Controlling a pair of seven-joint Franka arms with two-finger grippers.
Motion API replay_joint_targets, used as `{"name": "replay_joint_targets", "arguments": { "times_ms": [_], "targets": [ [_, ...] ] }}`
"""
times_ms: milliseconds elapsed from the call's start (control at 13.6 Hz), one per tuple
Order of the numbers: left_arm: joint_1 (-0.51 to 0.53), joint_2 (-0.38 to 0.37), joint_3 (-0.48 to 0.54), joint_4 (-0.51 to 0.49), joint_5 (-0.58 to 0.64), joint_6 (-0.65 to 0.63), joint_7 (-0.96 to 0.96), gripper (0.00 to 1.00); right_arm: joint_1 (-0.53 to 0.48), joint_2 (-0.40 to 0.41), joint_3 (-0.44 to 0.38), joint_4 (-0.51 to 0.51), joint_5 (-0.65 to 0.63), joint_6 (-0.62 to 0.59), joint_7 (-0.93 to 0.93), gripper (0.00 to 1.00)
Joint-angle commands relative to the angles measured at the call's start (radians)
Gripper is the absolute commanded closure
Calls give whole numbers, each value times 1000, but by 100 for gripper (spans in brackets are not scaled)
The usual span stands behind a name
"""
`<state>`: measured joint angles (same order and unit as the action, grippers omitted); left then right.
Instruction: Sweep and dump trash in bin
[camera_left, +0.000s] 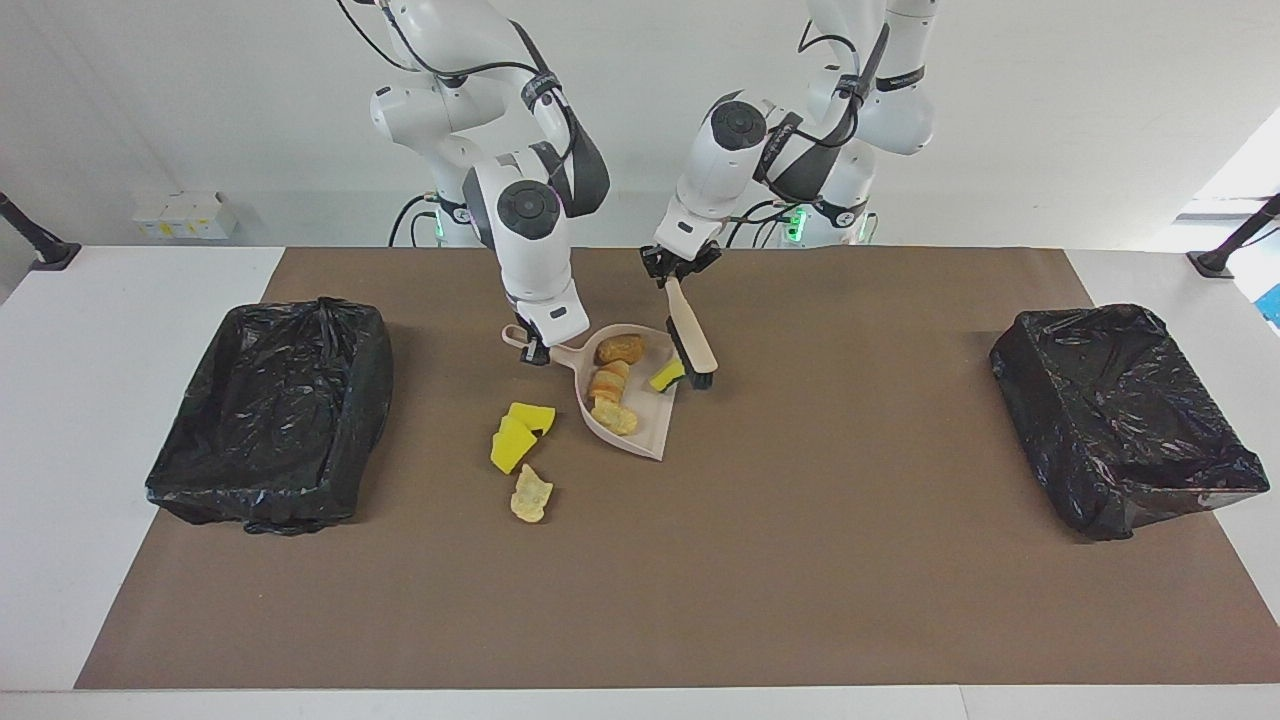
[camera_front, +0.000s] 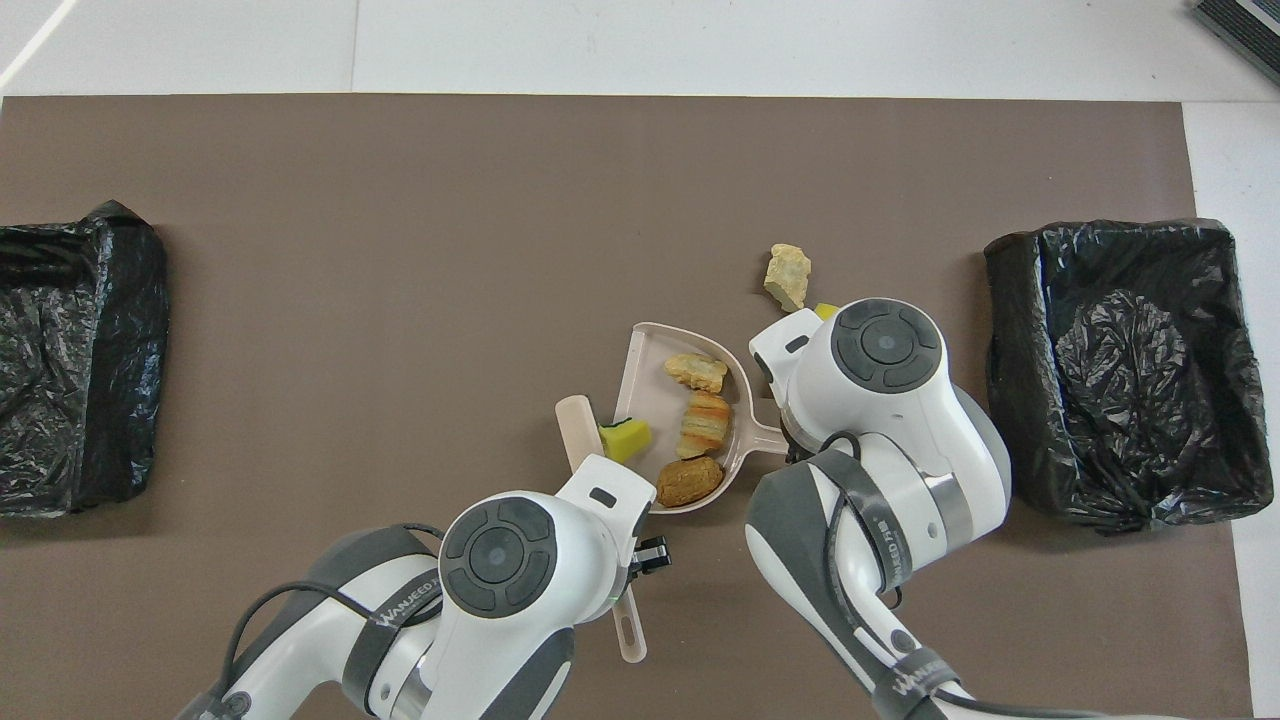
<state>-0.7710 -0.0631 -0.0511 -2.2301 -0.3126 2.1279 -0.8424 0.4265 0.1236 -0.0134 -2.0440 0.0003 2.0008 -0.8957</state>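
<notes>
Gripping brush (camera_left: 690, 335) handle, left gripper (camera_left: 680, 270) angled down at dustpan (camera_left: 640, 425); right gripper (camera_left: 535, 352) clamping dustpan handle.

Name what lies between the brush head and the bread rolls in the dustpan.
A green-backed yellow sponge lies there, at the dustpan's open edge, against the brush and beside the bread rolls. Both views show it.

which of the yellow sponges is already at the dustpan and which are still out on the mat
The green-backed sponge sits at the dustpan mouth, against the brush. The two plain yellow sponges lie on the mat beside the pan, toward the right arm's end.
</notes>
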Motion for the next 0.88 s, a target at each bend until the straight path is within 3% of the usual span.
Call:
{"name": "replay_joint_targets", "arguments": {
  "times_ms": [0, 295, 516, 811],
  "targets": [
    [-39, -79, -3, -39, 9, -135, -66, 100, -3, -33, 4, -39, -14, 15, -2, 100],
    [-51, -106, -1, -39, 9, -282, -60, 100, -8, -33, 4, -39, -14, 15, 4, 100],
    [-50, -89, -3, -40, 9, -171, -49, 100, -8, -33, 3, -39, -14, 15, 4, 100],
    [-60, -8, -3, -37, 9, 73, -44, 100, -8, -33, 3, -39, -14, 16, 4, 100]
  ]
}}
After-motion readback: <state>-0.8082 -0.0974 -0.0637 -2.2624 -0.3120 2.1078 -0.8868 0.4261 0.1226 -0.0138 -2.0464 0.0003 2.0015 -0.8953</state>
